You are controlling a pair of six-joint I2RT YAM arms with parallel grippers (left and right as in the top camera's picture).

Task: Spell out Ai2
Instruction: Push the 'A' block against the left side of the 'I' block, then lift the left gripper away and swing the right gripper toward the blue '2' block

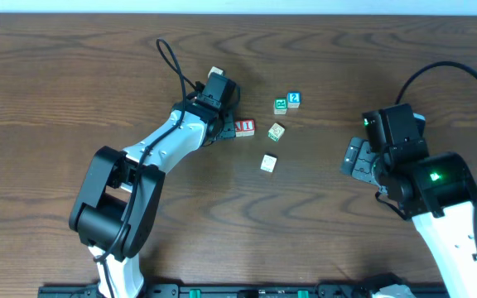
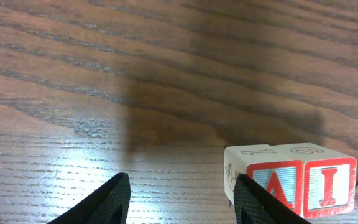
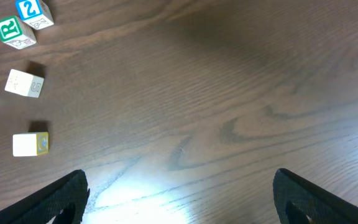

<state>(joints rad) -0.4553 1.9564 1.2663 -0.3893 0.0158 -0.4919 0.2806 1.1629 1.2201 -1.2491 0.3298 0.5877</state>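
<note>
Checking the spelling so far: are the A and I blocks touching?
Touching. The left wrist view shows the A block and the I block flush side by side, with no gap between them.

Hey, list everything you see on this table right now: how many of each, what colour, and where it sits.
Table: one, dark brown wood, under everything.
A block: one, red on white, near the middle.
I block: one, red on white, touching the A block.
2 block: one, blue, beyond the I block and to its right.
R block: one, green, right beside the 2 block.
Pale block: one, cream, just right of the I block.
Yellow-sided block: one, white, nearest the arms' bases.
Left gripper: one, black fingers, open, empty, A block just outside one finger.
Right gripper: one, black fingers, open, empty, over bare wood.
</note>
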